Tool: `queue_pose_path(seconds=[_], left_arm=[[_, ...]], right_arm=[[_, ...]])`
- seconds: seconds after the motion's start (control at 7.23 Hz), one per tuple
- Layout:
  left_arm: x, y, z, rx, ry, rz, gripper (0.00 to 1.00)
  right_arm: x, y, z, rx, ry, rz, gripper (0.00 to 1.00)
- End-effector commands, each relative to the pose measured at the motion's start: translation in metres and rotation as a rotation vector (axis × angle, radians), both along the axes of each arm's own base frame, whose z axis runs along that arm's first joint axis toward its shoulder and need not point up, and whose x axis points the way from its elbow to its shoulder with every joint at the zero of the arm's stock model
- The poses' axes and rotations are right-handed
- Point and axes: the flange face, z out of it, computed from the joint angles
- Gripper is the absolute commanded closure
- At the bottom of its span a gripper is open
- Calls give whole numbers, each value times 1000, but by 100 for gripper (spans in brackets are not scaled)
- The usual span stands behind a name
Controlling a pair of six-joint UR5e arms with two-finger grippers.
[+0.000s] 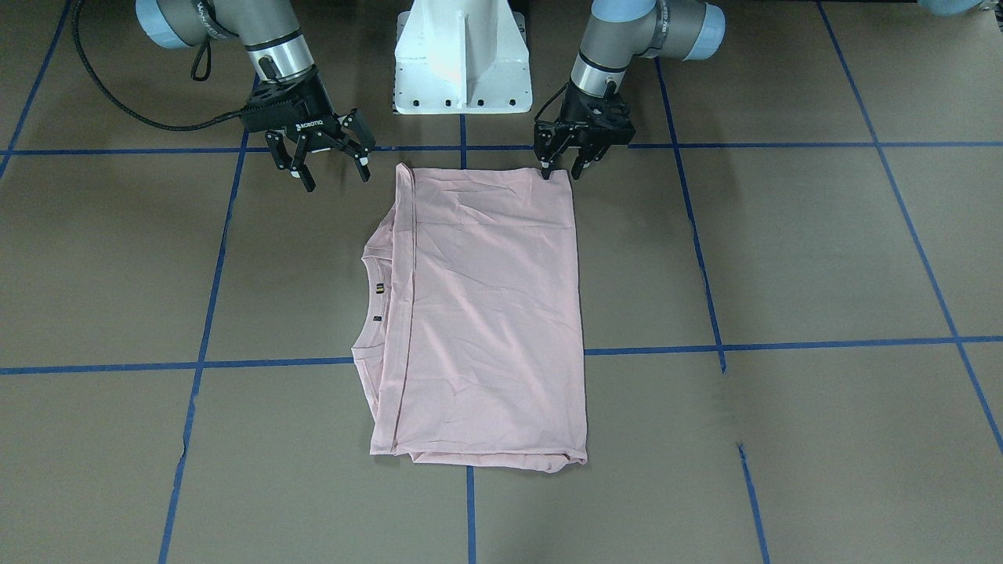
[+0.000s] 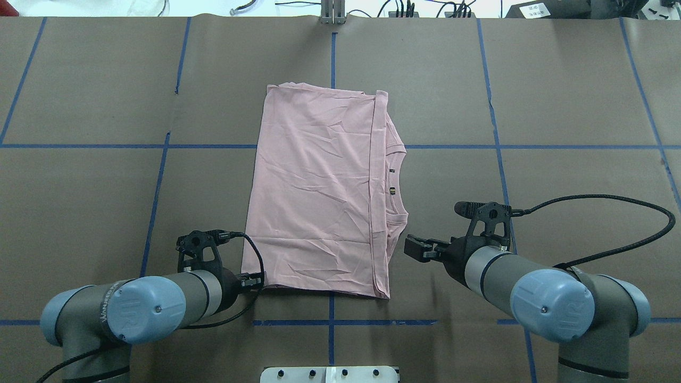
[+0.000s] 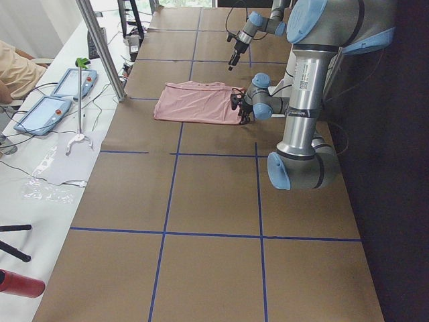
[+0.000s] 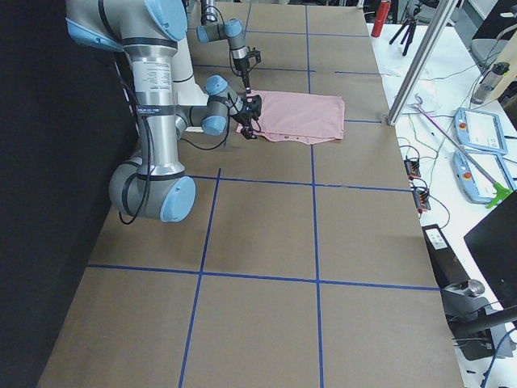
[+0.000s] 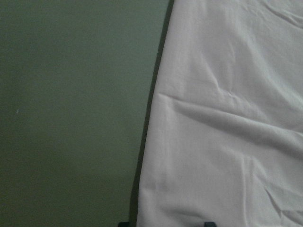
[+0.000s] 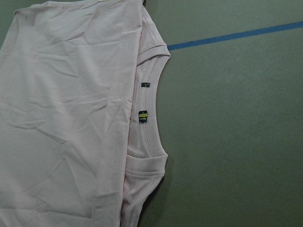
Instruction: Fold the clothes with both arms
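The left claw (image 1: 561,172) sits low at one robot-side corner of a folded pale pink T-shirt (image 1: 486,313). Its two fingers are apart and straddle the cloth's edge without pinching it. In the left wrist view the dark fingertips (image 5: 208,223) just show at the bottom, one over the fabric and one over bare desk. The right claw (image 1: 337,182) hangs just off the garment's other robot-side corner, clear of the cloth, its fingers spread wide and holding nothing. The T-shirt lies flat near the middle of the brown desk (image 1: 783,251), folded into a long rectangle with a plain pink side up. Its long side runs away from the robot, and it covers a crossing of the blue tape lines (image 1: 783,345) that grid the surface. Along the robot's right side the neckline (image 1: 365,301) shows from under the folded-over layer, with two small dark labels (image 6: 143,116) sewn just inside it. Light creases run across the top panel, and the far end bulges slightly where the layers meet. Behind the claws, the grey left arm (image 1: 650,27) and right arm (image 1: 251,27), both with light-blue joint caps, reach down from either side of a white pedestal (image 1: 462,59). A black cable (image 1: 117,102) loops from the right arm's wrist across the desk.
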Motion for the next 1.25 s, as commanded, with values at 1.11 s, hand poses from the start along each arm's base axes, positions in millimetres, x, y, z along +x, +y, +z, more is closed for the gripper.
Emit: queue_pose_path(seconds=[1.11], left_arm=[[9,-1,5,0,-11,3,70]], right_arm=[[1,0,3,0,7,-1,0]])
